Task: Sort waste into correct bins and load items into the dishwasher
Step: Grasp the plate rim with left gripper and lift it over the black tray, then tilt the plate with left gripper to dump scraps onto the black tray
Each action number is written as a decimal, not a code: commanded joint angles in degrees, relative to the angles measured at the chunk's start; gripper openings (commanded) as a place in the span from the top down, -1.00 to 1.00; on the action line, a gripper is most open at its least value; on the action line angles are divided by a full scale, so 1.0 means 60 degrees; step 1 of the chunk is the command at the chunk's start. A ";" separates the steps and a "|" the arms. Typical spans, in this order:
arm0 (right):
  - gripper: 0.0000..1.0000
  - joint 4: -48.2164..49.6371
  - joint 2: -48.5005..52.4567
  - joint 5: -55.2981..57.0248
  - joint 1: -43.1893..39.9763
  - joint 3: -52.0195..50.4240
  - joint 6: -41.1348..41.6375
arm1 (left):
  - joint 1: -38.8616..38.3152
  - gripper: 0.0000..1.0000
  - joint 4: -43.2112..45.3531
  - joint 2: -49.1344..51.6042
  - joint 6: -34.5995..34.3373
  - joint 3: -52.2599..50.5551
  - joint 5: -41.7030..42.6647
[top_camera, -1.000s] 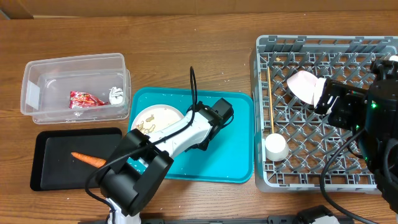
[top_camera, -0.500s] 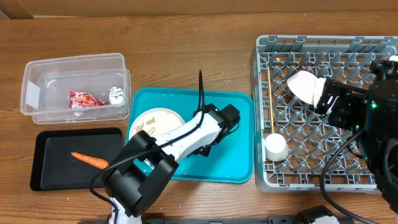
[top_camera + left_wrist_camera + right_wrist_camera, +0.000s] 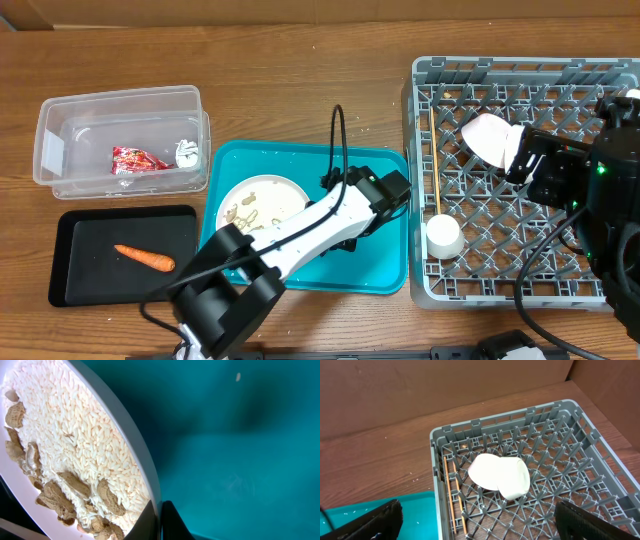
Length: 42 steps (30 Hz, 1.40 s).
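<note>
The round white plate [image 3: 262, 205], covered with rice and brown food scraps [image 3: 75, 455], is held up just above the left of the teal tray [image 3: 390, 262]. My left gripper [image 3: 161, 521] is shut on the plate's rim; in the overhead view its fingers are hidden under the left arm [image 3: 385, 190]. My right gripper [image 3: 480, 530] is wide open and empty above the grey rack [image 3: 430, 285]. In the rack are white bowls [image 3: 488, 135] lying tilted, also in the right wrist view [image 3: 500, 476], a small cup [image 3: 443, 236] and chopsticks [image 3: 436, 160].
The clear tub [image 3: 60, 150] at the back left holds the red wrapper [image 3: 135, 158] and the white tissue [image 3: 186, 152]. The black tray [image 3: 70, 285] in front of it holds the carrot [image 3: 145, 257]. Bare wooden table lies behind the teal tray.
My left arm has swung to the right over the teal tray, uncovering more of the plate, which has shifted slightly right. The right arm has not moved.
</note>
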 commanded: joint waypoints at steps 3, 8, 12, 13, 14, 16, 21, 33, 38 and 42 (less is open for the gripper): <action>-1.00 0.0026 -0.0015 0.0135 0.0029 0.0084 0.0076 | 0.0463 0.91 -0.0324 -0.1687 -0.1107 0.0222 -0.0102; -1.00 0.0029 -0.0015 0.0135 0.0029 0.0084 0.0076 | 0.1588 0.92 -0.0535 -0.3293 -0.1464 0.0222 -0.0036; -1.00 0.0029 -0.0015 0.0135 0.0029 0.0084 0.0076 | 0.2794 0.92 -0.0608 -0.3985 -0.1413 0.0178 0.0240; -1.00 0.0029 -0.0015 0.0138 0.0029 0.0084 0.0076 | 0.3126 0.91 -0.0656 -0.4102 -0.1395 0.0164 0.0259; -1.00 0.0029 -0.0015 0.0135 0.0029 0.0084 0.0076 | 0.3453 0.91 -0.0659 -0.4197 -0.1264 0.0131 0.0280; -1.00 0.0029 -0.0015 0.0138 0.0029 0.0084 0.0076 | 0.4135 0.92 -0.0637 -0.4346 -0.0951 0.0025 0.0321; -1.00 0.0029 -0.0015 0.0138 0.0029 0.0084 0.0076 | 0.5654 0.91 -0.0113 -0.4415 -0.0135 -0.0477 0.0433; -1.00 0.0029 -0.0018 0.0135 0.0029 0.0084 0.0076 | 0.8280 0.91 0.2652 -0.4590 0.1184 -0.2189 0.1402; -1.00 0.0029 -0.0015 0.0138 0.0029 0.0084 0.0076 | 0.8524 0.91 0.3147 -0.5286 0.1588 -0.2189 0.1902; -1.00 0.0026 -0.0015 0.0138 0.0029 0.0084 0.0076 | 0.9009 0.91 0.3184 -0.5825 0.1825 -0.2288 0.2601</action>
